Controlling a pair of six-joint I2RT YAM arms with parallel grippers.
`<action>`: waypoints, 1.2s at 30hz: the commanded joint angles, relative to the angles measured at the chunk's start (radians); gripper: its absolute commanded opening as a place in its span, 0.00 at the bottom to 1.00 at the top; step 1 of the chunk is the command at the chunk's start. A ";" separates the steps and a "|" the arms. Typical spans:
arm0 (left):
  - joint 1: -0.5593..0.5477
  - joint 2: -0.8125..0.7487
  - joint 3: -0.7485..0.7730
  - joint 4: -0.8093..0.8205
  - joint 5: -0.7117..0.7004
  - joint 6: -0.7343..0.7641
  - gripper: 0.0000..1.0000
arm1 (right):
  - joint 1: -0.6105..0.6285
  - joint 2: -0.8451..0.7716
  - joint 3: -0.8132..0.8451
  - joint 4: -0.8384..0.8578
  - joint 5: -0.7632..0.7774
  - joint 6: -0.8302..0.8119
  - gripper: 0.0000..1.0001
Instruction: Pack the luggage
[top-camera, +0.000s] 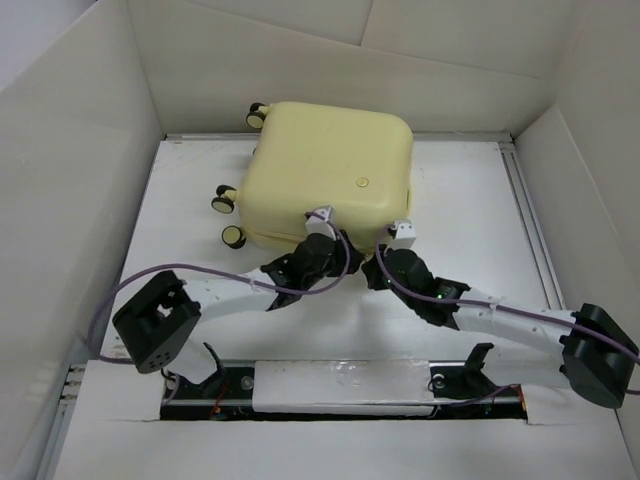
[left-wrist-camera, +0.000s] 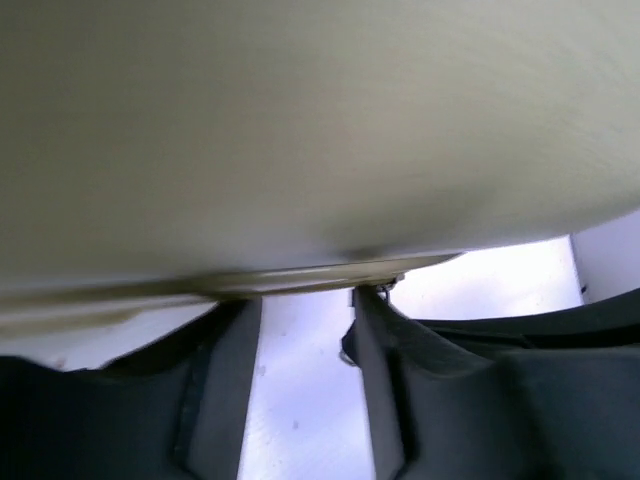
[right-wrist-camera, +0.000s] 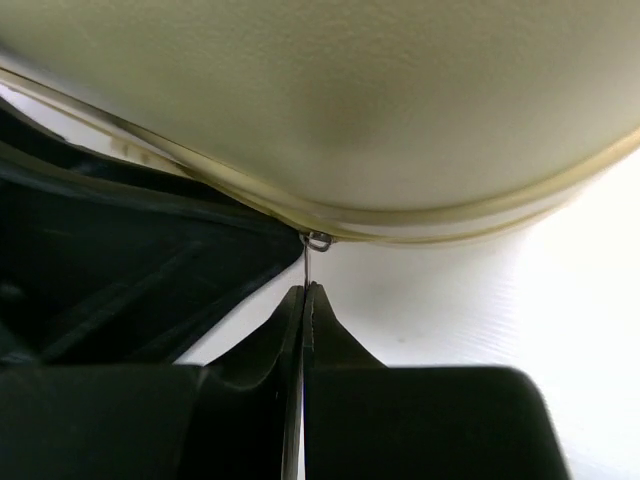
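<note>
The luggage (top-camera: 330, 165), a pale yellow hard-shell suitcase, lies flat and closed on the white table, its emblem (top-camera: 362, 183) facing up and its caster wheels (top-camera: 224, 200) on the left side. Both grippers are at its near edge. My left gripper (top-camera: 316, 240) is open; in the left wrist view (left-wrist-camera: 305, 300) only table shows between the fingers, just under the luggage (left-wrist-camera: 300, 130) seam. My right gripper (top-camera: 378, 258) is shut on a thin metal zipper pull (right-wrist-camera: 309, 265) that hangs from a ring on the seam of the luggage (right-wrist-camera: 350, 100).
White cardboard walls (top-camera: 80, 150) enclose the table (top-camera: 470, 210) on the left, back and right. Purple cables (top-camera: 150, 275) loop from both arms. The left arm's elbow (top-camera: 155, 320) and the right arm's elbow (top-camera: 600, 355) sit near the front corners.
</note>
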 joint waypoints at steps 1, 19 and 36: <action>0.038 -0.163 -0.052 0.098 0.022 -0.061 0.41 | 0.059 0.034 0.042 0.154 -0.088 0.072 0.00; 1.157 -0.602 -0.213 -0.290 0.563 -0.096 0.92 | 0.030 -0.033 0.061 0.085 -0.087 0.034 0.00; 1.239 -0.206 -0.060 0.079 0.917 -0.269 0.99 | -0.010 -0.098 0.012 0.053 -0.150 0.005 0.00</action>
